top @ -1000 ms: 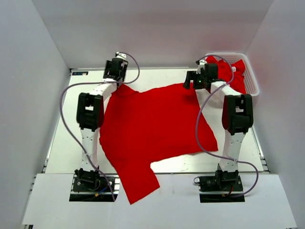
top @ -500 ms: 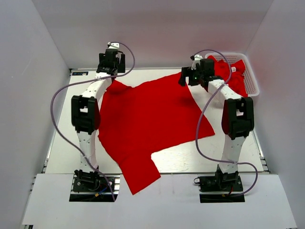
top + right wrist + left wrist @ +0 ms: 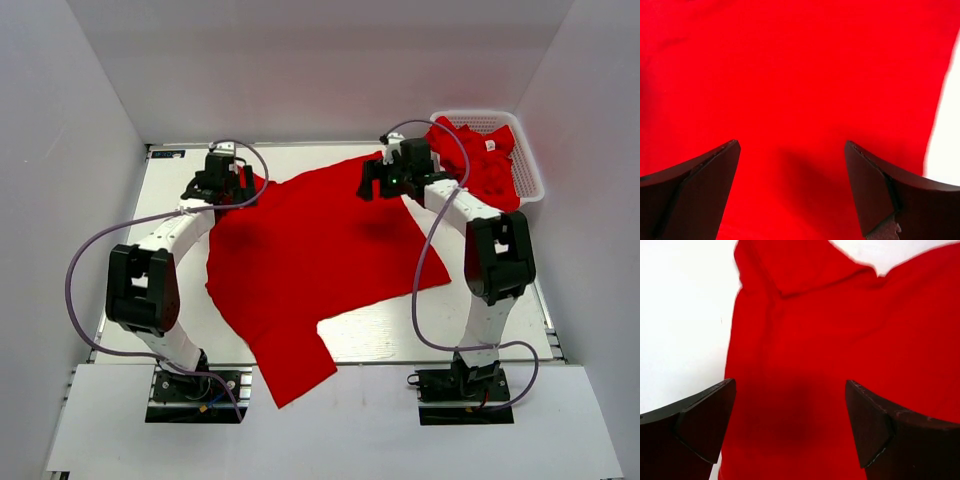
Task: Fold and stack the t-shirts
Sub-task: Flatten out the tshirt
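Observation:
One red t-shirt (image 3: 320, 250) lies spread flat on the white table, with one sleeve (image 3: 295, 375) reaching over the near edge. My left gripper (image 3: 236, 188) hovers open over the shirt's far left corner. In the left wrist view (image 3: 790, 410) its jaws stand wide apart over red fabric (image 3: 840, 340), holding nothing. My right gripper (image 3: 376, 182) hovers open over the far right part of the shirt. In the right wrist view (image 3: 792, 175) its jaws are also wide apart above fabric (image 3: 790, 65). More red t-shirts (image 3: 485, 160) lie heaped in the basket.
A white lattice basket (image 3: 530, 185) stands at the back right corner, just right of my right arm. White walls close in the table on three sides. Bare table (image 3: 150, 260) shows left of the shirt, and also in the left wrist view (image 3: 680, 315).
Both grippers carried the shirt's far edge toward the back, then let it go. They now hover open just above the fabric. The left arm has swung down and left.

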Motion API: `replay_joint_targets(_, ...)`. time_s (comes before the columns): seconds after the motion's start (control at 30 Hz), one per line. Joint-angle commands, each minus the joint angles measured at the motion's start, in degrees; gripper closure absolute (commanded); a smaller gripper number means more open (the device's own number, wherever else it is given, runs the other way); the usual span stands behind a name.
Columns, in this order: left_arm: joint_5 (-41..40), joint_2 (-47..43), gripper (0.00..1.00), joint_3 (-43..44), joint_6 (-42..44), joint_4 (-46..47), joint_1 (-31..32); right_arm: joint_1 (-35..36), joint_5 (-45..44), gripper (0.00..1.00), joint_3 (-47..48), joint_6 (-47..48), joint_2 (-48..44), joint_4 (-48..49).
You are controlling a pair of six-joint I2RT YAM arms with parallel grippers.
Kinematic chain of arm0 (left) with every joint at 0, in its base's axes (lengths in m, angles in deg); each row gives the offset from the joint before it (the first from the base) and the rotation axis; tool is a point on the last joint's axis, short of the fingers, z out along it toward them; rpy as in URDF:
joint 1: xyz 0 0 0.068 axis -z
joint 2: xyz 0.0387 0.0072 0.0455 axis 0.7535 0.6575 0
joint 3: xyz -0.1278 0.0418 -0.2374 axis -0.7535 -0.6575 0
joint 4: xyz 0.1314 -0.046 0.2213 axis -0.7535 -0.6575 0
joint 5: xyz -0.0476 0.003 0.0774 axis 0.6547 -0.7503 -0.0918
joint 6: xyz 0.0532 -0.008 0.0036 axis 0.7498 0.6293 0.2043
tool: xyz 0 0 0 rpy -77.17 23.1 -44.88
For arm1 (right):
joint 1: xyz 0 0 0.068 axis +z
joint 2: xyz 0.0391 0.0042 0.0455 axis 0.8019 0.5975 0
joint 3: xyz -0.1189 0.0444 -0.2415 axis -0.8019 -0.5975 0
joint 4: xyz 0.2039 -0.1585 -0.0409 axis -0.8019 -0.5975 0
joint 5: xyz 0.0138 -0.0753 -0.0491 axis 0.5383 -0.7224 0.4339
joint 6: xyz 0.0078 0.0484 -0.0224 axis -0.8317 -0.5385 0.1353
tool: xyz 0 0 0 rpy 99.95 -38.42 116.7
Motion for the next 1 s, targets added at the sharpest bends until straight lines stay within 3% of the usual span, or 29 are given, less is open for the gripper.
replay_joint_targets(0.0, 0.89, -4.54, 0.0, -2.01, -2.92, -0.41, 0.29, 1.5, 0.88, 0.1, 0.05, -1.95, 2.43, 0.26)
replay_joint_targets(0.33, 1.86, -9.28, 0.0, -7.19, -5.29, -1.64, -0.32, 2.56, -1.66, 0.1, -0.21, -6.78, 9.73, -1.14)
replay_joint_targets(0.8, -3.23, -9.02, 0.0, -9.66, -9.51, -6.46, -2.08, -3.58, -17.37, 0.1, -4.61, -11.17, 9.73, -9.67)
replay_joint_targets(0.97, -5.18, -7.79, 0.0, -9.66, -11.72, -8.67, -4.02, -5.7, -12.57, 0.1, -3.39, -10.21, 9.55, -10.28)
